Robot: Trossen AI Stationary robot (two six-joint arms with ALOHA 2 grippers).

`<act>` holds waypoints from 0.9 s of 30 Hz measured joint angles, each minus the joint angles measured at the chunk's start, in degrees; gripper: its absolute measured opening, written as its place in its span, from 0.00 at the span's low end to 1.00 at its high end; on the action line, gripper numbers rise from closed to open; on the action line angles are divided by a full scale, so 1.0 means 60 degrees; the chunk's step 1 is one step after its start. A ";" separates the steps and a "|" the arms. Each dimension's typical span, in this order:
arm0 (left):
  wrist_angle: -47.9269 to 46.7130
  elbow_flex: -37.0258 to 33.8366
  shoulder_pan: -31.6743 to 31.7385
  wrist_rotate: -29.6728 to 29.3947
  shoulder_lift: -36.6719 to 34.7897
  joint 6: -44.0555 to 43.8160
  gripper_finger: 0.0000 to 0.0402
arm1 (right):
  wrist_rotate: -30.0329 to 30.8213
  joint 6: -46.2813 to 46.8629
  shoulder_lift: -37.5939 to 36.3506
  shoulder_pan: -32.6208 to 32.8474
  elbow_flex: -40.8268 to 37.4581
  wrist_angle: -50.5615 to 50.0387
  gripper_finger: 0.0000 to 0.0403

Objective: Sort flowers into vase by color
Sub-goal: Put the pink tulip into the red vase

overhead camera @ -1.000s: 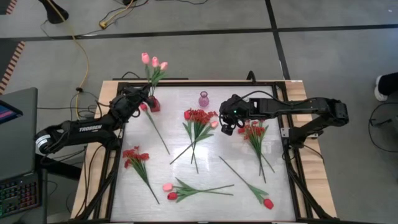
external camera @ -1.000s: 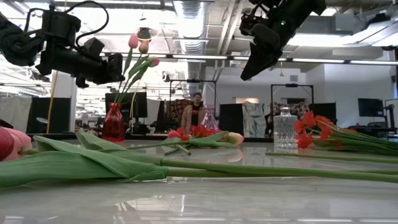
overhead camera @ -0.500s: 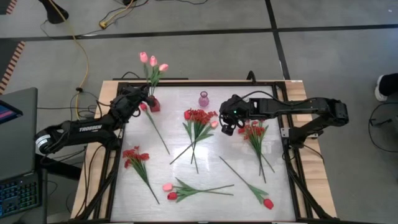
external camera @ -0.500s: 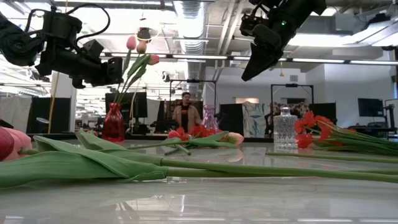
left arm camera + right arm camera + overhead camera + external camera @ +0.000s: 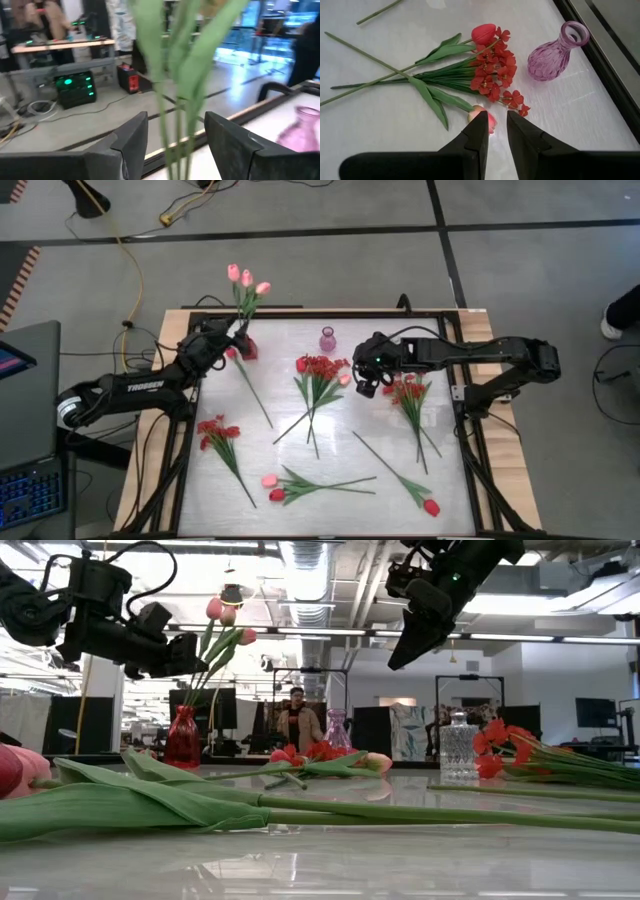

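Three pale pink tulips (image 5: 246, 279) stand in a red vase (image 5: 247, 348) at the table's far left, their stems (image 5: 177, 115) inside its neck. My left gripper (image 5: 232, 340) is open, a finger on either side of those stems, apart from them. My right gripper (image 5: 365, 388) hovers high above the table's middle, slightly open and holding nothing. Below it lie a pink tulip head (image 5: 481, 116) and a bunch of small red blossoms (image 5: 495, 75) with a red tulip (image 5: 484, 34). A purple vase (image 5: 327, 339) stands at the far middle.
More flowers lie flat on the table: a red spray (image 5: 217, 430) at the left, another (image 5: 408, 392) at the right, pink and red tulips (image 5: 272, 487) near the front, and a red tulip (image 5: 431, 506) at the front right. A clear glass vase (image 5: 459, 748) stands under my right arm.
My left gripper has opened and let go of the pink tulip stems. They stay upright in the red vase.
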 joint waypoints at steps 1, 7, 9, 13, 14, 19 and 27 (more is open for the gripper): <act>0.0007 0.0000 0.0000 0.0160 0.0000 0.0076 0.46 | 0.0000 0.0000 0.0000 0.0000 0.0000 0.0000 0.24; 0.0052 0.0000 -0.0127 0.0345 -0.0034 0.0360 0.46 | 0.0000 0.0000 0.0000 -0.0015 0.0000 0.0000 0.24; 0.0040 0.0000 -0.0212 0.0319 -0.0139 0.0518 0.46 | 0.0000 0.0000 0.0000 -0.0015 0.0000 0.0000 0.24; -0.0067 0.0000 -0.0448 -0.0182 -0.0532 0.0848 0.46 | 0.0002 -0.0025 0.0001 -0.0019 0.0000 0.0000 0.24; -0.0174 0.0004 -0.0505 -0.0398 -0.0675 0.0928 0.46 | 0.0002 -0.0036 0.0000 -0.0026 0.0000 0.0000 0.24; -0.1112 0.0007 -0.0838 -0.0763 -0.1535 0.0760 0.46 | 0.0001 -0.0033 0.0001 -0.0148 0.0000 0.0000 0.24; -0.2817 0.0007 -0.2089 -0.0180 -0.2365 -0.0786 0.46 | 0.0000 0.0009 0.0002 -0.0211 0.0000 0.0045 0.24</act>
